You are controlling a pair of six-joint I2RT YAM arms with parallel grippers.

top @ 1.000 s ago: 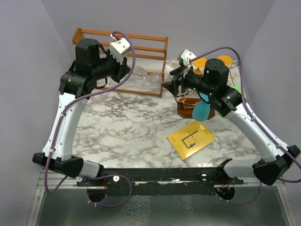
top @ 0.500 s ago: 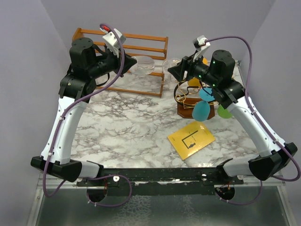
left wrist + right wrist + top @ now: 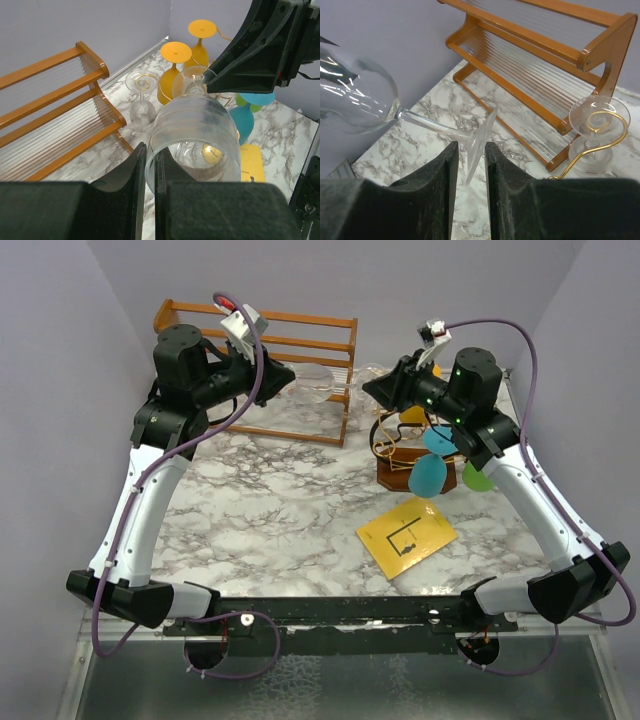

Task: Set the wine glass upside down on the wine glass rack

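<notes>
The clear wine glass [image 3: 316, 381] hangs on its side in the air between the two arms, foot toward the right. My left gripper [image 3: 284, 375] is shut on the bowl's rim [image 3: 150, 165], one finger inside and one outside. The glass's foot [image 3: 481, 140] stands edge-on and tilted between the fingers of my right gripper [image 3: 468, 146], which are narrowed around it with small gaps showing on both sides. The wine glass rack [image 3: 392, 447], gold wire on a dark wooden base, stands just below and to the right of the foot. One gold curl [image 3: 598, 123] shows in the right wrist view.
The orange-brown slatted shelf [image 3: 300, 342] stands at the back. On the rack hang two orange glasses [image 3: 175, 53], two blue ones [image 3: 428, 476], a green one [image 3: 478, 478] and a clear one [image 3: 593, 150]. A yellow card [image 3: 407, 537] lies in front.
The left arm lifted the glass a little higher. The right gripper rose to meet the foot, and its jaws have narrowed around it.
</notes>
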